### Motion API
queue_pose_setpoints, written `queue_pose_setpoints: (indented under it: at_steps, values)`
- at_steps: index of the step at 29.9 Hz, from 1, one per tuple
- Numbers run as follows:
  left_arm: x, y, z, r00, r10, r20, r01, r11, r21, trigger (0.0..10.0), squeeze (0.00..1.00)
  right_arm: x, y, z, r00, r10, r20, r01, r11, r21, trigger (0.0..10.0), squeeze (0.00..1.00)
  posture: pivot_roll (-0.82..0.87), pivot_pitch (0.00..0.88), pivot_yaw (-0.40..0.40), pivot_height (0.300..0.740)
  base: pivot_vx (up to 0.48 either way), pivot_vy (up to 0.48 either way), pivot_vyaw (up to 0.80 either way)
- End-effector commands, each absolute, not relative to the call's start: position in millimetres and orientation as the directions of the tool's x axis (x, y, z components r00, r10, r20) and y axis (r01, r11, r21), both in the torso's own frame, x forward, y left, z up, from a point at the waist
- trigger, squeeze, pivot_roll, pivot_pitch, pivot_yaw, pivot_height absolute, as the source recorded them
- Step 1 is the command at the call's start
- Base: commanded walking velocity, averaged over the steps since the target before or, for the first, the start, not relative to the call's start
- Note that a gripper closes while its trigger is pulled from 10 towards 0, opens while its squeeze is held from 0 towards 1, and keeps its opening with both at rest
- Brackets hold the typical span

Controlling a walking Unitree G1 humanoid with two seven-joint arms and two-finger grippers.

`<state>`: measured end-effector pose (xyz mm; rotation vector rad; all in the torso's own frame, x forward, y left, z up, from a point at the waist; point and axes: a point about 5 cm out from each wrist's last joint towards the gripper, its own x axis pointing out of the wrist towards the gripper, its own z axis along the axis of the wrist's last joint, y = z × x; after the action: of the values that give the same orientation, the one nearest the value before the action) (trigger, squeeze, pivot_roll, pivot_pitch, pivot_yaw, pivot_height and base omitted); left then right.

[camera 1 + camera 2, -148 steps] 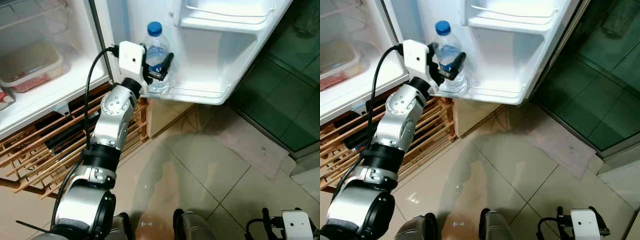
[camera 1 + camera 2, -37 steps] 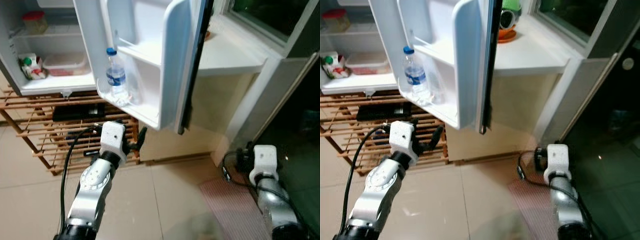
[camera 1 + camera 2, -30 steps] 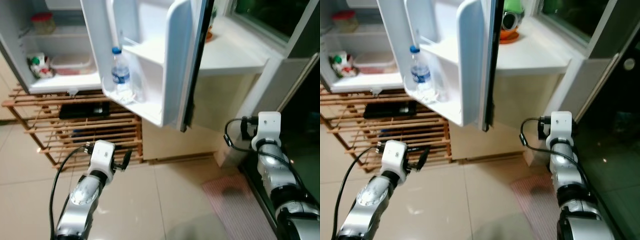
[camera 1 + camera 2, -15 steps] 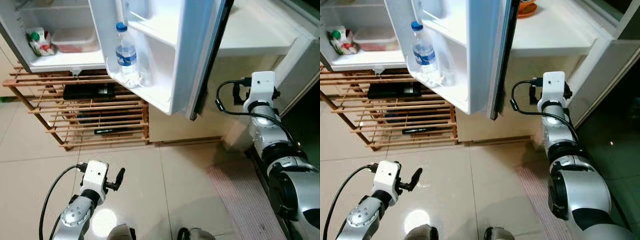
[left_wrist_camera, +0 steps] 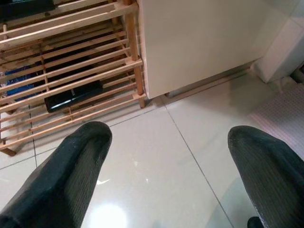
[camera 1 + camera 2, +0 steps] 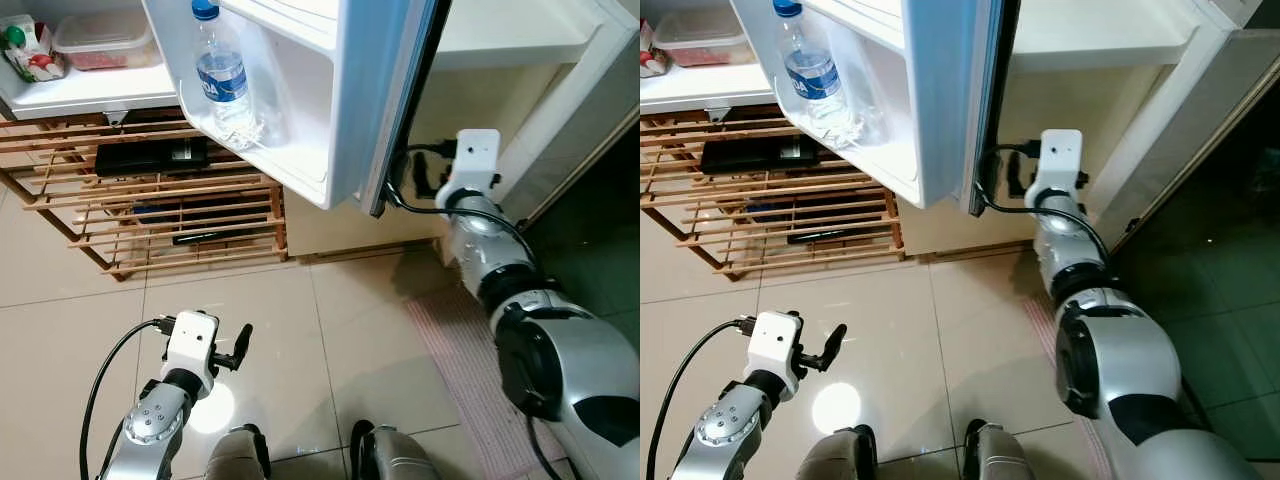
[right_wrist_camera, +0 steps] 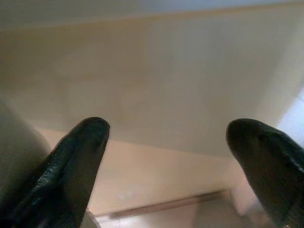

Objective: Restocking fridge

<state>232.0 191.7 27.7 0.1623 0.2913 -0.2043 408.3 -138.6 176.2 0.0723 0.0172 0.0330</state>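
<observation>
A clear water bottle (image 6: 222, 75) with a blue cap and label stands upright in the lowest shelf of the open fridge door (image 6: 330, 120). My left gripper (image 6: 238, 350) hangs low over the tiled floor, far below the bottle, open and empty; the left wrist view shows its fingers (image 5: 80, 161) spread wide. My right gripper (image 6: 415, 180) is raised just behind the door's outer edge, facing the beige cabinet front. It is open, with nothing between its fingers (image 7: 85, 142).
A wooden slatted rack (image 6: 150, 210) holding dark items stands under the fridge. Inside the fridge are a plastic container (image 6: 100, 25) and a carton (image 6: 25, 45). A white counter (image 6: 510, 30) lies right of the door, a striped mat (image 6: 460, 340) on the floor below.
The view has tilted down and shifted closer. My right arm has swung left to just behind the door's edge. The left gripper has come down low over the floor.
</observation>
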Motion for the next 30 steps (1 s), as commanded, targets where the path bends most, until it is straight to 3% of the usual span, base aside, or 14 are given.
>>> queue_pose_setpoints:
  at_steps: [1,7,12,13,14,18,19,21,23,26,29,30]
  values:
    - [230,192,21,0.927,-0.173,-0.332,0.222,0.968,0.115,10.0,0.0,410,-130,182,0.998,0.067,-0.007,-0.066,0.99,0.125,10.0,0.0,0.11,0.235,-0.033,0.74,0.0,0.0,0.0]
    - [240,191,23,0.932,-0.172,-0.319,0.219,0.969,0.117,10.0,0.0,408,-99,179,0.978,0.206,-0.034,-0.185,0.933,0.31,10.0,0.0,0.11,0.197,-0.044,0.74,0.0,0.0,0.0]
    - [254,189,16,0.918,-0.181,-0.353,0.234,0.966,0.112,10.0,0.0,398,-43,187,0.87,0.491,0.042,-0.463,0.786,0.409,10.0,0.0,0.1,0.131,-0.052,0.74,0.0,0.0,0.0]
    - [254,189,16,0.918,-0.181,-0.353,0.234,0.966,0.112,10.0,0.0,398,-43,187,0.87,0.491,0.042,-0.463,0.786,0.409,10.0,0.0,0.1,0.131,-0.052,0.74,0.0,0.0,0.0]
    - [253,191,3,0.881,-0.182,-0.437,0.252,0.962,0.105,10.0,0.0,393,-25,191,0.822,0.566,0.072,-0.542,0.736,0.406,10.0,0.0,0.1,0.115,-0.05,0.74,0.0,0.0,0.0]
    - [248,197,-15,0.821,-0.144,-0.553,0.253,0.959,0.126,10.0,0.0,388,-12,194,0.785,0.612,0.097,-0.593,0.696,0.405,10.0,0.0,0.09,0.1,-0.051,0.74,0.0,0.0,0.0]
    - [241,205,-31,0.743,-0.09,-0.664,0.225,0.967,0.121,10.0,0.0,382,-1,199,0.755,0.644,0.123,-0.627,0.654,0.424,10.0,0.0,0.07,0.069,-0.048,0.74,0.0,0.0,0.0]
    - [231,214,-43,0.665,-0.032,-0.746,0.184,0.975,0.122,10.0,0.0,371,12,207,0.678,0.716,0.167,-0.705,0.568,0.424,10.0,0.0,0.06,0.042,-0.045,0.74,0.0,0.0,0.0]
    - [230,216,-46,0.648,-0.017,-0.761,0.172,0.977,0.124,10.0,0.0,367,16,209,0.648,0.739,0.182,-0.731,0.538,0.42,10.0,0.0,0.06,0.034,-0.045,0.74,0.0,0.0,0.0]
    - [226,223,-51,0.601,0.027,-0.799,0.105,0.988,0.113,10.0,0.0,338,16,234,0.453,0.84,0.298,-0.853,0.311,0.419,10.0,0.0,0.06,0.0,-0.041,0.74,0.0,0.0,0.0]
    - [233,221,-48,0.611,0.022,-0.791,0.118,0.986,0.119,10.0,0.0,338,-3,247,0.449,0.826,0.341,-0.858,0.292,0.422,10.0,0.0,0.06,0.0,-0.043,0.74,0.0,0.0,0.0]
    - [240,217,-44,0.631,0.007,-0.776,0.135,0.984,0.118,10.0,0.0,346,-15,248,0.494,0.801,0.338,-0.843,0.345,0.412,10.0,0.0,0.06,0.0,-0.043,0.74,0.0,0.0,0.0]
